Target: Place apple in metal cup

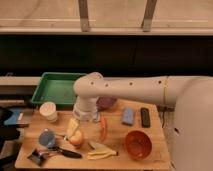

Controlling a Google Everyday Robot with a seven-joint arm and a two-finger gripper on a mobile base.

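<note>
The apple [76,141], small, round and orange-yellow, sits on the wooden table [115,140] left of centre. My gripper [73,130] points down from the white arm [130,90] and is above the apple, well clear of its top. The metal cup [36,157], small and shiny silver, is at the table's front left corner, left of and in front of the apple. A light blue cup [47,138] stands between the two, just left of the apple.
A green tray [57,87] is at the back left, with a white paper cup [48,111] in front of it. A carrot [103,128], a banana [100,150], an orange bowl [137,144], a blue block [128,116], a black object [145,117] and a black-handled tool [66,153] also lie on the table.
</note>
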